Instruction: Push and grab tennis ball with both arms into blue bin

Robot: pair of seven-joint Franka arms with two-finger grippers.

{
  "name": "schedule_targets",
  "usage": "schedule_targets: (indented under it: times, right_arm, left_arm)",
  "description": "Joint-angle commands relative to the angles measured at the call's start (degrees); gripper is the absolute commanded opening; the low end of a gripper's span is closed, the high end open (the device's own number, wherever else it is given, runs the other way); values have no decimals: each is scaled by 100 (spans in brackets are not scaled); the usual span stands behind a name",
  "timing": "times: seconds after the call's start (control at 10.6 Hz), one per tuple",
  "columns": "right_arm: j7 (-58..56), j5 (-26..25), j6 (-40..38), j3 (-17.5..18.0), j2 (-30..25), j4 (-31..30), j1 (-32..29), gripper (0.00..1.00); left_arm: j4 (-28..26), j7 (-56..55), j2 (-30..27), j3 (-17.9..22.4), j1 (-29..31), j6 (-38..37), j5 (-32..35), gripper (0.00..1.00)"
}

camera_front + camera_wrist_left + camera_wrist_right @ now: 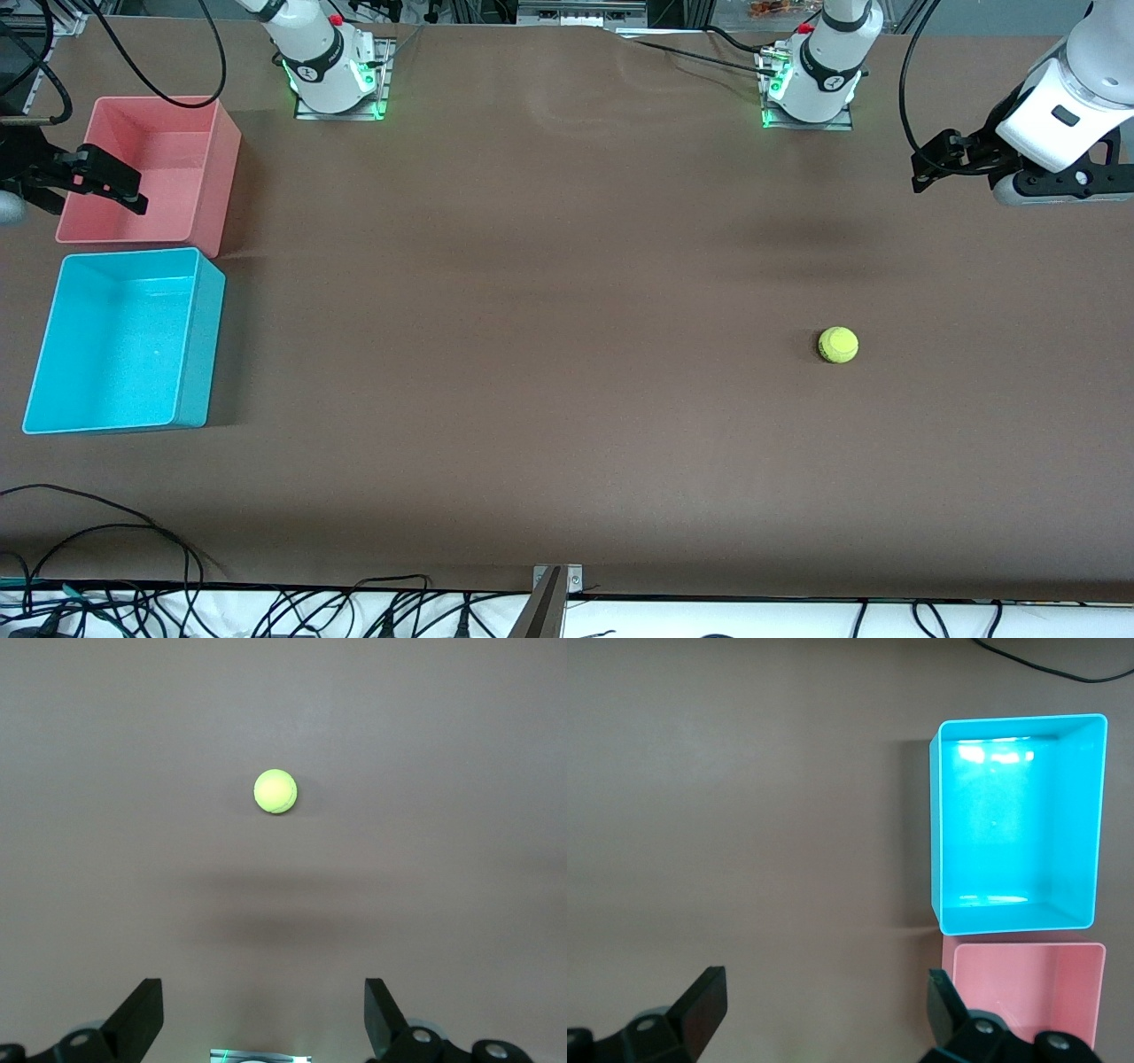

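The tennis ball (pixel 837 345) lies on the brown table toward the left arm's end; it also shows in the left wrist view (pixel 275 791). The blue bin (pixel 124 341) stands empty at the right arm's end and shows in the right wrist view (pixel 1019 824). My left gripper (pixel 928 170) hangs in the air over the table's left-arm end, apart from the ball, open and empty (pixel 263 1010). My right gripper (pixel 124 188) hangs over the pink bin's edge, open and empty (pixel 824 1001).
A pink bin (pixel 151 168) stands empty beside the blue bin, farther from the front camera; it also shows in the right wrist view (pixel 1028 992). Black cables (pixel 106 532) lie along the table's near edge. A metal bracket (pixel 554 589) sits at that edge.
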Motion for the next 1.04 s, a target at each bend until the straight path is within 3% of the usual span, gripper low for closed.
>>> schedule_targets:
  times: [0.0,0.95]
  right_arm:
    - [-260,-26,3,37,-127,-139,-8,100]
    - [-139,45,152,-112,-136,-385,-34,100]
  left_arm:
    - [64,44,10,-13,34,-70,-19,100]
    - [64,53,19,-4,42,-70,-19,100]
